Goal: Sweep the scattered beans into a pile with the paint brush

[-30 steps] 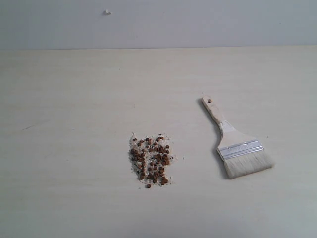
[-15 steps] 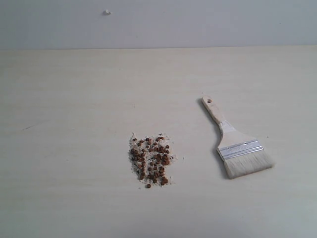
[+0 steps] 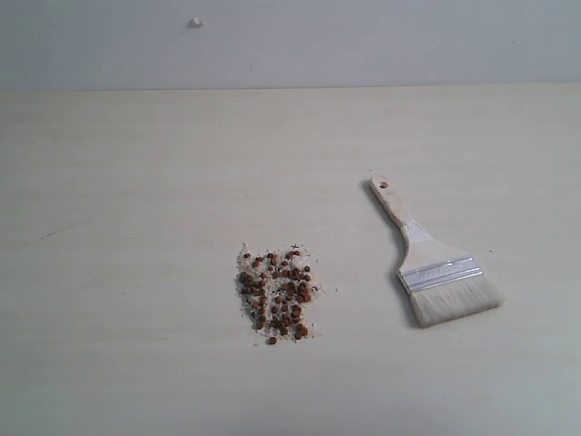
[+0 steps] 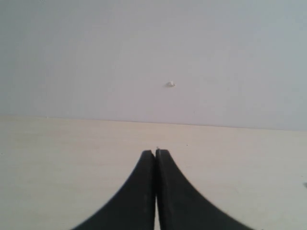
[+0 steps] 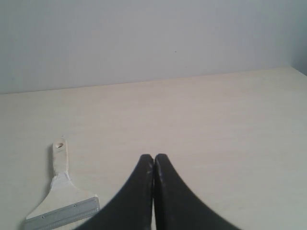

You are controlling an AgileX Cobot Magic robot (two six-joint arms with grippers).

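The beans (image 3: 278, 296), tiny reddish-brown pellets among whitish crumbs, lie in a loose patch near the middle of the pale table in the exterior view. To their right lies the paint brush (image 3: 429, 262), flat on the table, its holed wooden handle pointing away and its off-white bristles toward the front. No arm shows in the exterior view. My left gripper (image 4: 155, 152) is shut with nothing in it and sees only bare table. My right gripper (image 5: 153, 156) is also shut and empty; the paint brush (image 5: 60, 194) lies beside it, apart from the fingers.
A pale grey wall (image 3: 290, 41) rises behind the table's far edge and carries a small white bump (image 3: 195, 22). A faint dark scratch (image 3: 56, 232) marks the tabletop on the left.
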